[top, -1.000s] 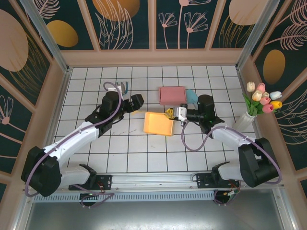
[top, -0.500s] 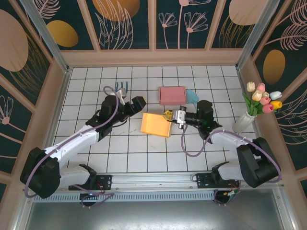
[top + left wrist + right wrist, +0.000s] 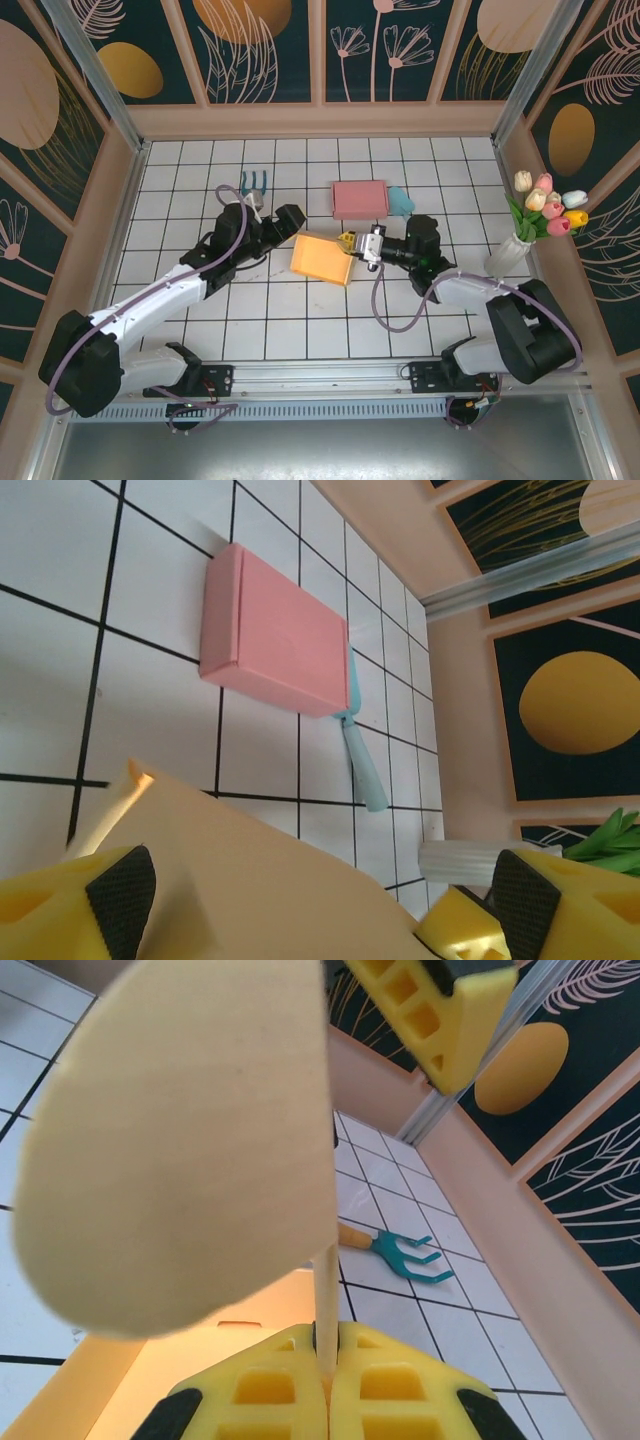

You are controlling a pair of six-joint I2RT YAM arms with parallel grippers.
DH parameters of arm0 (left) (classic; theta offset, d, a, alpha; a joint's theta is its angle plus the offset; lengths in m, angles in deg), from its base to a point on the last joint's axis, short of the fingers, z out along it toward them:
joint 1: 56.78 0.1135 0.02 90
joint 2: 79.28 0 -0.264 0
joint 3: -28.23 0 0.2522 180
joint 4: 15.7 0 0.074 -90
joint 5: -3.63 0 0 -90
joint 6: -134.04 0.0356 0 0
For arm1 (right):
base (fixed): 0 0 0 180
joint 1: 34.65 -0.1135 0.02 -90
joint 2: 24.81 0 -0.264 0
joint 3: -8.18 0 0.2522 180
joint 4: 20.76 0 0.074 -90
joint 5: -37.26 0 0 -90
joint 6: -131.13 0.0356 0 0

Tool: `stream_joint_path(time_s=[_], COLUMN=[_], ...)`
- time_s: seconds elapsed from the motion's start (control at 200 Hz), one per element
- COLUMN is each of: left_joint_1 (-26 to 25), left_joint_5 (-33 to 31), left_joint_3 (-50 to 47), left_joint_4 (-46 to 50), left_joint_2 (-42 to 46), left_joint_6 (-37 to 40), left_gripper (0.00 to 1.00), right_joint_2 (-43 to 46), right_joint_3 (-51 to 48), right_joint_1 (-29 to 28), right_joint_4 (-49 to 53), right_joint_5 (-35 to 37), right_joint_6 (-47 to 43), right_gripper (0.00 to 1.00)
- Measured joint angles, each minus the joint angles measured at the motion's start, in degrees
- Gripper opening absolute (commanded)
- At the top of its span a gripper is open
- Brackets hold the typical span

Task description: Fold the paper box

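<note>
While right gripper [image 3: 350,242] pinches the paper box [image 3: 322,258] flap, left gripper [image 3: 290,222], jaws wide open, should straddle the opposite edge squarely before closing; keep flap taut.

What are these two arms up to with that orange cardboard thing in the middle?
They are folding an orange paper box on the tiled table. The right pincer is shut on one of its flaps, which stands up. The left pincer is open around the opposite edge, not gripping it. A closed pink box lies behind.
</note>
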Motion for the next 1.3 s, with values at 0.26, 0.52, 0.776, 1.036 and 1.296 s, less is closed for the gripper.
stream_joint_path(time_s=[0.26, 0.52, 0.776, 1.036, 1.296], left_joint_1=[-1.3, -3.0, -4.2, -5.7, -7.1], left_joint_5=[-3.9, -4.9, -6.8, -9.8, -13.9], left_joint_3=[-0.6, -7.8, -12.3, -13.8, -12.8], left_joint_4=[0.0, -5.0, -9.6, -12.4, -11.2], left_joint_2=[-1.7, -1.2, 0.2, 0.4, -0.6], left_joint_6=[-0.9, -2.5, -5.1, -7.7, -8.1], left_gripper=[0.87, 0.85, 0.84, 0.84, 0.84], right_joint_2=[-3.3, -5.1, -6.9, -6.7, -6.6], right_joint_3=[-0.2, -0.2, 3.1, 6.7, 7.3], right_joint_1=[-1.3, -2.1, -2.6, -4.1, -6.1], right_joint_4=[-2.0, 5.0, 16.3, 23.6, 24.5], right_joint_5=[2.7, 6.3, 9.4, 13.1, 15.7], right_joint_6=[-0.2, -3.8, -7.9, -10.7, -10.9], right_gripper=[0.12, 0.24, 0.25, 0.23, 0.24])
